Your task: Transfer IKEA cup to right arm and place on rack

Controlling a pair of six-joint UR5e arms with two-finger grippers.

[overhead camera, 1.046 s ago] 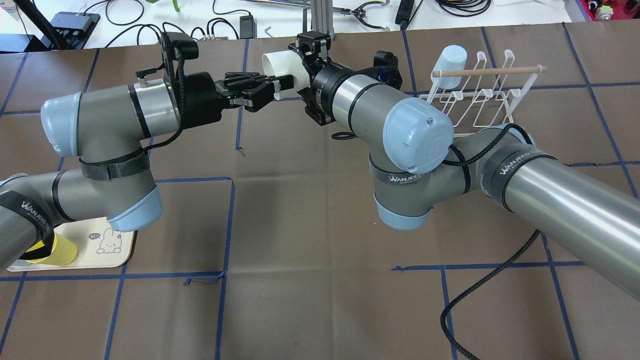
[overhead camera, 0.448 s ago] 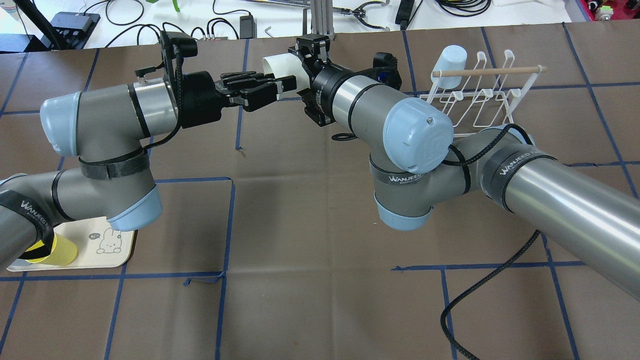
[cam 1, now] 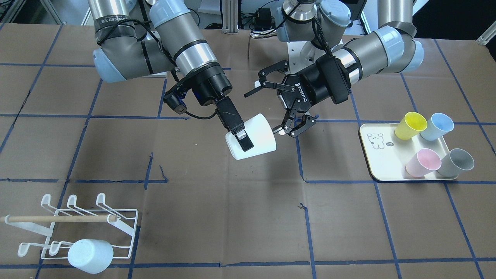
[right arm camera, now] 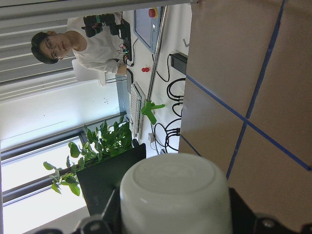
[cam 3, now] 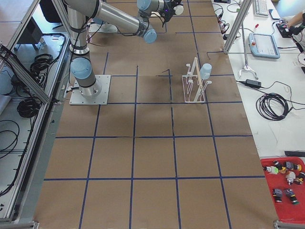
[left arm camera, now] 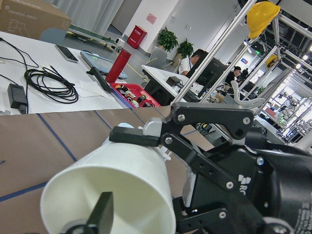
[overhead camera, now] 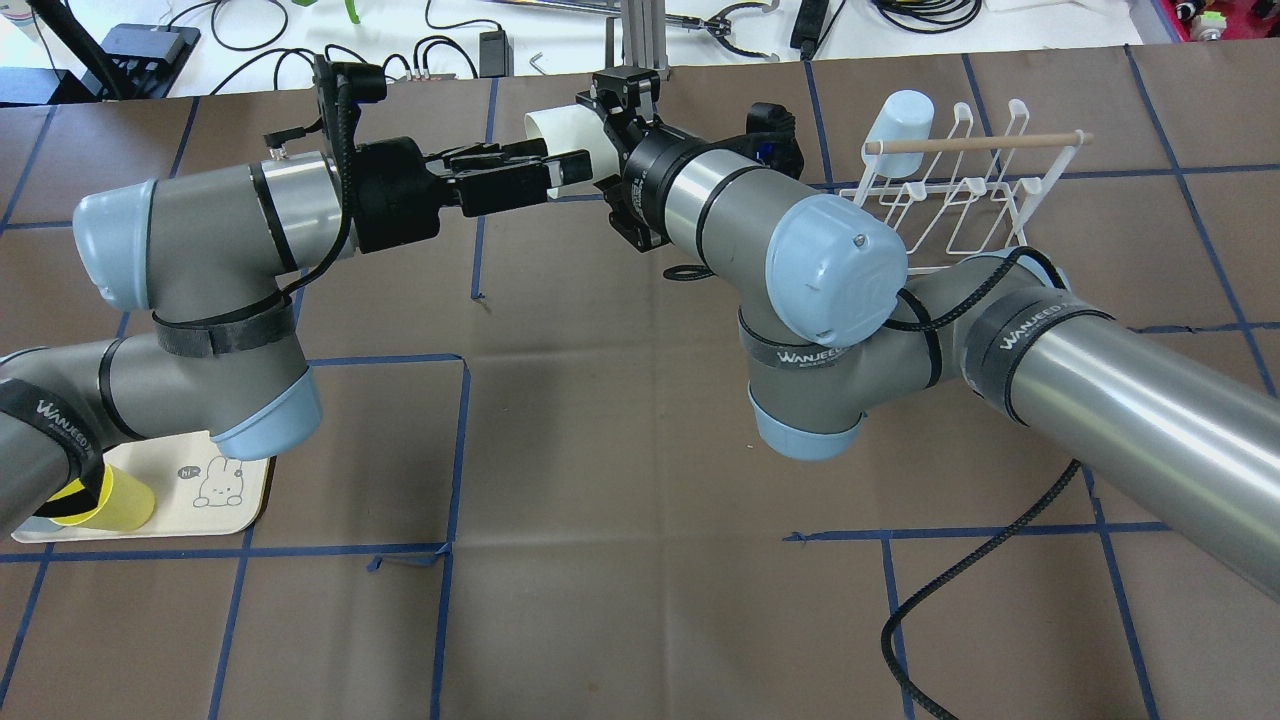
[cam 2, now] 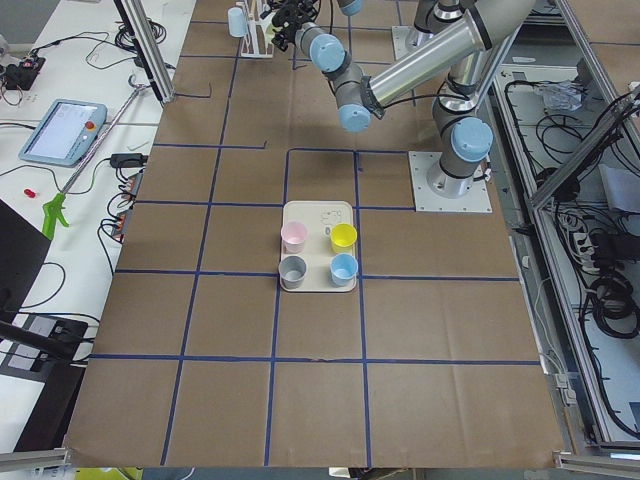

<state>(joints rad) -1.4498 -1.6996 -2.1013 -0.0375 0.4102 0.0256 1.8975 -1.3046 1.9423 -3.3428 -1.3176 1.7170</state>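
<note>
A white cup hangs in the air above the table's middle, held on its side. My right gripper is shut on the cup, with one finger lying along its outer wall. My left gripper is open and empty, its fingers spread just beside the cup's mouth without touching it. In the overhead view the cup shows between the left gripper and the right wrist. The left wrist view looks into the cup's open mouth. The white wire rack stands apart, and also shows overhead.
A pale blue cup hangs upturned on one rack prong. A cream tray with a bear drawing holds yellow, blue, pink and grey cups on the left arm's side. A black cable trails over the table under the right arm.
My left gripper has opened wide beside the cup, having been nearly shut. The right arm and cup have stayed still.
</note>
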